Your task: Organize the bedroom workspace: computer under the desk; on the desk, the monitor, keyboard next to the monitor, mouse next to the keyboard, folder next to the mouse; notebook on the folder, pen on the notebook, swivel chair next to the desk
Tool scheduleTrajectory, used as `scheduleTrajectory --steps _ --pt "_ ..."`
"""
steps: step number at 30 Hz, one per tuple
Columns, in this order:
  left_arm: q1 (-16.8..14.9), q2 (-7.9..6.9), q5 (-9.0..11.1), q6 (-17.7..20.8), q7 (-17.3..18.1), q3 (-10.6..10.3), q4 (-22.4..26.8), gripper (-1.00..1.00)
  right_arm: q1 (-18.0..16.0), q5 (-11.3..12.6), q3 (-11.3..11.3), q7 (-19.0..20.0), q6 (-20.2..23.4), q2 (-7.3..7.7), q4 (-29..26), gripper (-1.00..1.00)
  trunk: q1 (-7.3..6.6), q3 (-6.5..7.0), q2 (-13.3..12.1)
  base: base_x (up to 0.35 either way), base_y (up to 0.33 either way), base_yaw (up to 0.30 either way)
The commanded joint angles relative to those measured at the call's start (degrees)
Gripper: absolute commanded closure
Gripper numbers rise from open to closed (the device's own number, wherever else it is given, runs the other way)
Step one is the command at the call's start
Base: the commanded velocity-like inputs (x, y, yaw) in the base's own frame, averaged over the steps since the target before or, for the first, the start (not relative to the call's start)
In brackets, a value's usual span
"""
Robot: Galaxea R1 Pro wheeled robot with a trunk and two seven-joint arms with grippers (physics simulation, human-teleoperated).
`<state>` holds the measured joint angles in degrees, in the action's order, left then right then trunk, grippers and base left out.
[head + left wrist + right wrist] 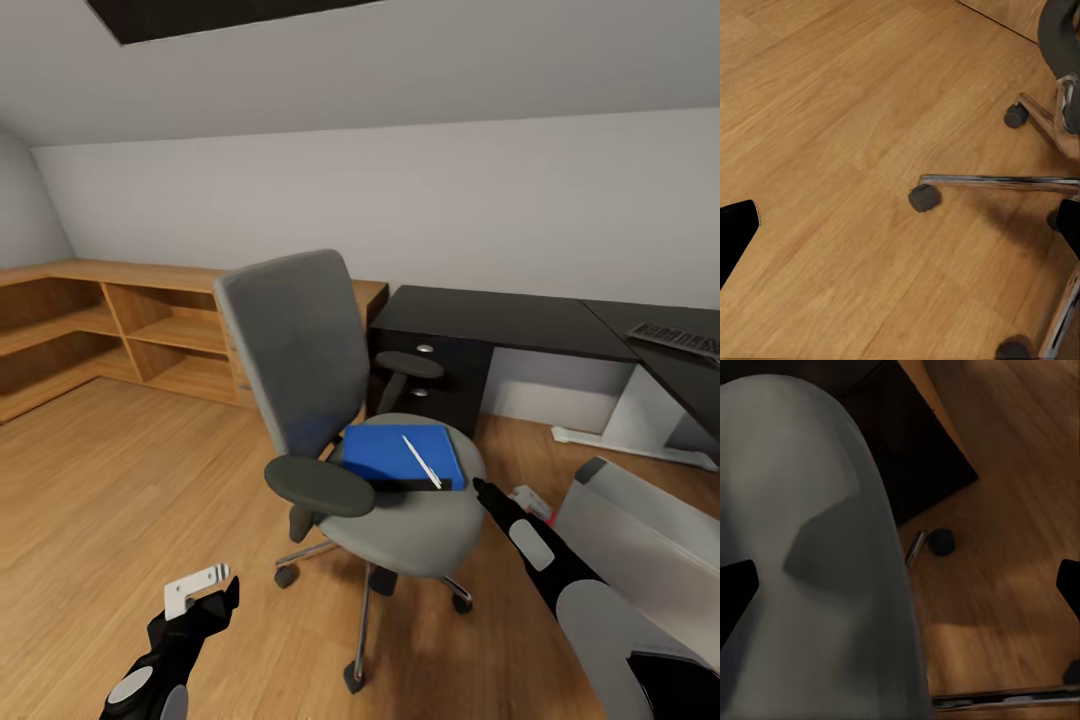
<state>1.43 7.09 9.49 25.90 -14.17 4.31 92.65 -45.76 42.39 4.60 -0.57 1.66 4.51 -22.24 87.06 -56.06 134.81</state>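
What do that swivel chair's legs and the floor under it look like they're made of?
The grey swivel chair's star-shaped legs look like polished chrome metal: they are silvery with bright glints. They end in dark castors, probably plastic or rubber, matte. The honey-coloured plank floor looks like varnished wood or laminate, judging by its grain lines, board seams and soft sheen. As this is a render, the look is all there is to go on.

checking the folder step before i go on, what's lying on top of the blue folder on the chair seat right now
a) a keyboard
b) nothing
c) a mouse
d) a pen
d: in the head view a thin white pen lies diagonally across the blue folder, which rests on the grey seat of the swivel chair; the keyboard sits apart on the dark desk.
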Motion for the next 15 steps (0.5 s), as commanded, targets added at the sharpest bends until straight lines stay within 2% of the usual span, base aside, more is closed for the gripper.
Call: scheduleTrajectory --steps 1,15 --pt "0.0 0.03 0.6 0.2 -0.3 0.0 0.1 -1.0 0.1 0.9 -0.4 0.0 0.2 -0.03 0.6 -1.0 0.0 -0.08 0.0 0.0 0.0 0.162" --pt "0.0 0.03 0.6 0.2 -0.3 -0.1 0.1 -1.0 0.1 0.9 -0.4 0.0 0.1 -0.03 0.5 -1.0 0.0 -0.63 0.0 0.0 0.0 0.23"
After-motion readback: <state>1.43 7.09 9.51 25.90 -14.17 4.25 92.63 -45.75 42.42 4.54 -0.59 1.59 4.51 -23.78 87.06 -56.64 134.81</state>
